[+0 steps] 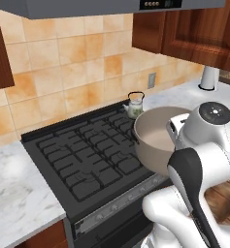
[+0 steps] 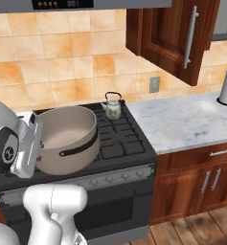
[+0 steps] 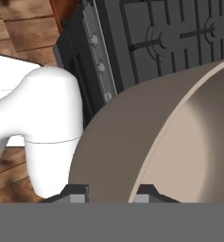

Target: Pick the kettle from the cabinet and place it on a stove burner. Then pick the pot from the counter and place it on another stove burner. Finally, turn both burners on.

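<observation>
Taupe-grey metal of the pot [image 2: 67,139] is clamped at the rim by the gripper [image 3: 108,194], one finger outside the wall and one inside. The pot is held tilted above the front of the stove [image 1: 82,160]. The kettle [image 2: 112,106] is seated on a rear burner [image 1: 122,122].

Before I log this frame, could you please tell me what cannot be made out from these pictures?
- Whether the pot touches a grate: its own body hides its underside in both base views.
- The gripper tips: the hand view's bottom edge cuts them off; the jaws straddle the pot's wall.
- Knob settings on the range: too small in the right base view, partly hidden by the arm.
- The kettle base: partly hidden behind the pot's rim in the left base view.
</observation>
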Controlling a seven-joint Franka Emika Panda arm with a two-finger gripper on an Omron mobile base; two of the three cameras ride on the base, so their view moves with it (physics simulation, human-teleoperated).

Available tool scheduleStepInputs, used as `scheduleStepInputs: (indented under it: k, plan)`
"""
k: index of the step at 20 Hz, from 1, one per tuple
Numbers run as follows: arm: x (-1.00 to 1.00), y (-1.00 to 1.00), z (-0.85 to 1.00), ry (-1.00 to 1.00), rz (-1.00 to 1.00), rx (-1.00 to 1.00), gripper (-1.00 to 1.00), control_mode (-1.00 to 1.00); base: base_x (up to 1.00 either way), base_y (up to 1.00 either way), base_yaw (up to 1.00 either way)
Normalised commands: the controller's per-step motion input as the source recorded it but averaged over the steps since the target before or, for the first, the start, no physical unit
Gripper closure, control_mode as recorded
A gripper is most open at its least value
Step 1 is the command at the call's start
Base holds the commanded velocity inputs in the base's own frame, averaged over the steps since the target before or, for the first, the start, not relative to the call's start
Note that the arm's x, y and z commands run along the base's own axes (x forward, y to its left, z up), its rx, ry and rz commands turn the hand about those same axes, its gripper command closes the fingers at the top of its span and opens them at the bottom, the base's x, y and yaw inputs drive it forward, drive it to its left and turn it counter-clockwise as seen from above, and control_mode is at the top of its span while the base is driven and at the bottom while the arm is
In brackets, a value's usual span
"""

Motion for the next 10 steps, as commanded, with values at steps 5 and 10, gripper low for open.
scheduleStepInputs:
  k: [5, 10]
  plan:
    - [0.02, 0.0, 0.0, 0.0, 0.0, 0.0, 1.0, -1.0, 0.0, 0.0, 0.0]
    - [0.34, 0.0, 0.0, 0.0, 0.0, 0.01, 1.0, -1.0, 0.0, 0.0, 0.0]
